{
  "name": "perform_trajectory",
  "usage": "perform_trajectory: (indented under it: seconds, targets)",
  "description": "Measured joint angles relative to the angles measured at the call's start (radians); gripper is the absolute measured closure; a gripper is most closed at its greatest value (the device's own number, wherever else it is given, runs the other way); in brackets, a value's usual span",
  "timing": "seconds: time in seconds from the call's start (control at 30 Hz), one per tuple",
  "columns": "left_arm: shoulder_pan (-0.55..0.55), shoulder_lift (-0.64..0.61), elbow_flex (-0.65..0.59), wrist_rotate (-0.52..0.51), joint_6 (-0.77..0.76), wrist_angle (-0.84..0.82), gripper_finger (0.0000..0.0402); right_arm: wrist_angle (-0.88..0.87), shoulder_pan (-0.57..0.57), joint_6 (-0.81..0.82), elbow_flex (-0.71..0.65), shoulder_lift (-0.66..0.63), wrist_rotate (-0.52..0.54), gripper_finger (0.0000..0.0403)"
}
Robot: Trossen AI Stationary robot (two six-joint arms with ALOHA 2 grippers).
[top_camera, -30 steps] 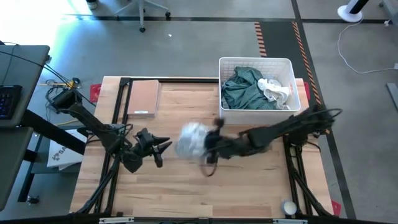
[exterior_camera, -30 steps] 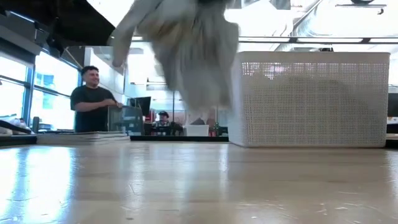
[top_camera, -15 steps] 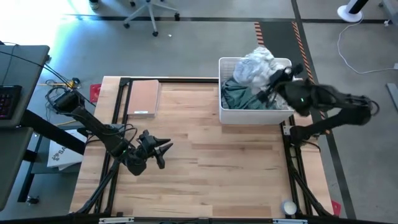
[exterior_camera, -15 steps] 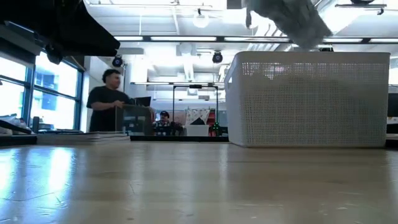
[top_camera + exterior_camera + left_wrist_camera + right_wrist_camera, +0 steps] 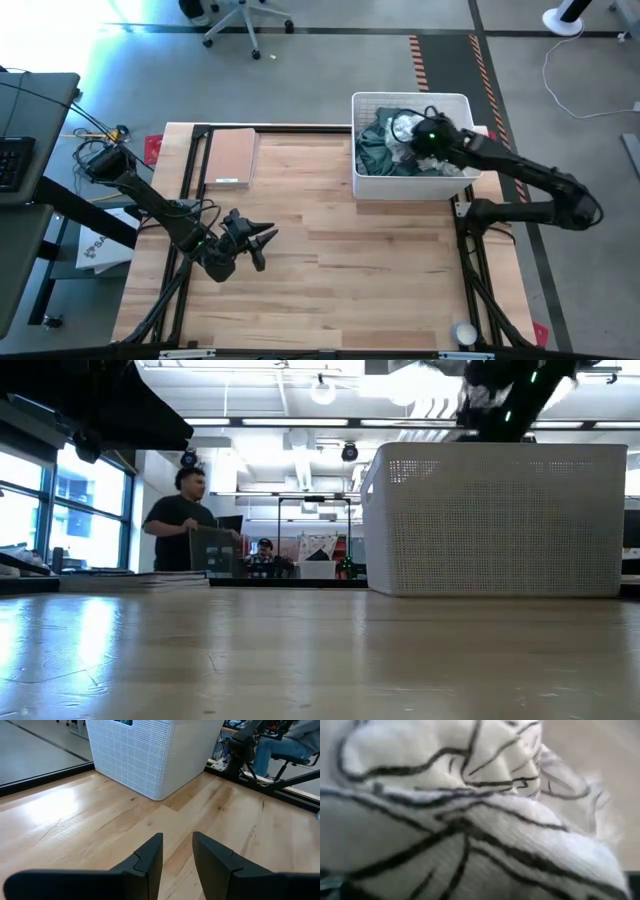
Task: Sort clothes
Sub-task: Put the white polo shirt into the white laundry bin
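The white slatted basket stands at the table's far right; it also shows in the low view and the left wrist view. A dark green garment lies in it. My right gripper is low over the basket's inside, against the white garment with dark lines. That cloth fills the right wrist view and hides the gripper's end. My left gripper is open and empty well above the bare wood at the table's left middle.
A flat brown board lies at the table's far left. A small white round thing sits at the near right corner. Bare wood lies between my left gripper and the basket. A person stands in the room beyond.
My right gripper has carried the white garment from above the table's middle up and toward the far right edge, over the basket's rim, then down into the basket. The garment, which hung bunched below the gripper, now sits inside the basket on the other clothes.
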Motion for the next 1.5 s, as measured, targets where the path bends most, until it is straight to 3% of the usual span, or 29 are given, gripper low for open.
perform_trajectory:
  seconds: [0.13, 0.37, 0.6, 0.8, 1.0, 1.27, 1.5]
  targets:
    - [0.000, 0.000, 0.000, 0.000, -0.001, 0.000, 0.0300, 0.143, -0.119, -0.003, -0.109, 0.090, -0.149, 0.0343]
    - [0.010, 0.000, 0.000, -0.002, -0.017, 0.000, 0.0300, 0.164, -0.265, -0.029, -0.130, 0.261, -0.346, 0.0332]
    - [0.019, 0.000, 0.000, 0.009, -0.041, 0.000, 0.0300, 0.066, -0.272, -0.053, -0.070, 0.205, -0.389, 0.0331]
    - [0.019, 0.000, 0.000, 0.040, -0.045, 0.009, 0.0300, -0.155, -0.224, -0.029, 0.087, 0.013, -0.385, 0.0331]
    - [0.019, 0.000, 0.000, 0.042, -0.045, 0.010, 0.0300, -0.237, -0.184, -0.027, 0.147, -0.166, -0.384, 0.0312]
    - [0.020, 0.000, 0.000, 0.005, -0.044, 0.010, 0.0300, -0.053, -0.162, -0.003, 0.064, -0.285, -0.367, 0.0232]
    - [0.034, 0.000, 0.000, 0.010, -0.045, 0.011, 0.0300, 0.180, -0.162, 0.046, -0.159, -0.160, -0.341, 0.0195]
